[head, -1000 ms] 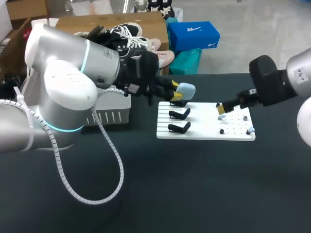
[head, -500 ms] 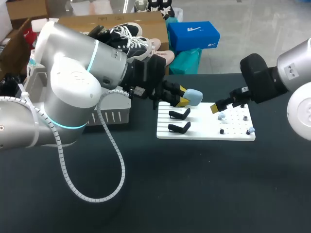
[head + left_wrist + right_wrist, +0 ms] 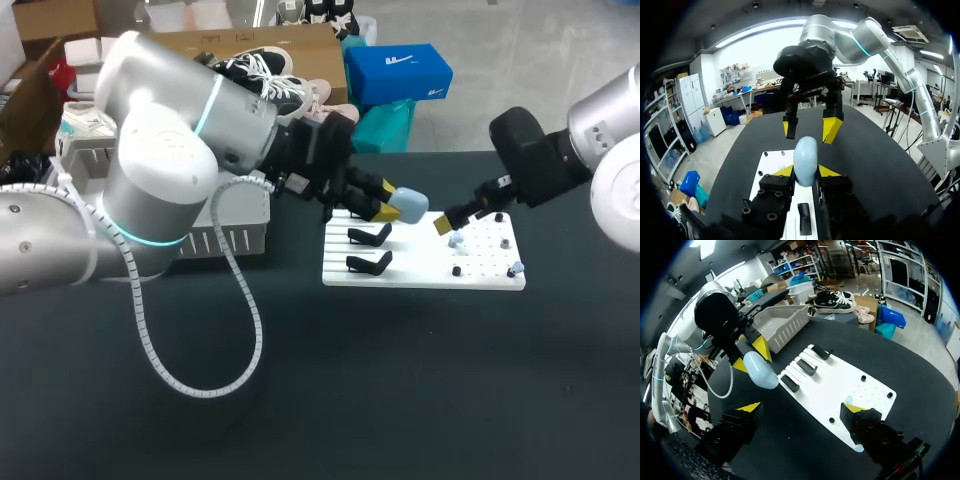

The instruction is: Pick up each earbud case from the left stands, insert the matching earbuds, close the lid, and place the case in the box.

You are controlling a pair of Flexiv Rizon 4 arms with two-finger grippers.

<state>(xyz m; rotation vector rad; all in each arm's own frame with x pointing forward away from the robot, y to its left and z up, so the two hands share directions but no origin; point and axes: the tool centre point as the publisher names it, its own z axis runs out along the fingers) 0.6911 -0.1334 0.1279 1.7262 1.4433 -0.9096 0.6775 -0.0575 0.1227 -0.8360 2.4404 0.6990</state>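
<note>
Over the white board (image 3: 420, 270), left end effector (image 3: 805, 171) tight around earbud case (image 3: 805, 156), right end effector (image 3: 801, 409) wide apart.

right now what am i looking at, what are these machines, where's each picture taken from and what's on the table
These are two robot arms working at a dark table. The wide picture comes from a camera above and behind them. The two round pictures come from a camera on each arm's wrist, looking out along its gripper.

The left gripper is shut on a pale blue earbud case, held in the air by a white board. The board has three black stands on one side and small earbuds on the other. The right gripper is open and empty, near the earbuds. A grey basket sits beside the board, by the left arm.
</note>
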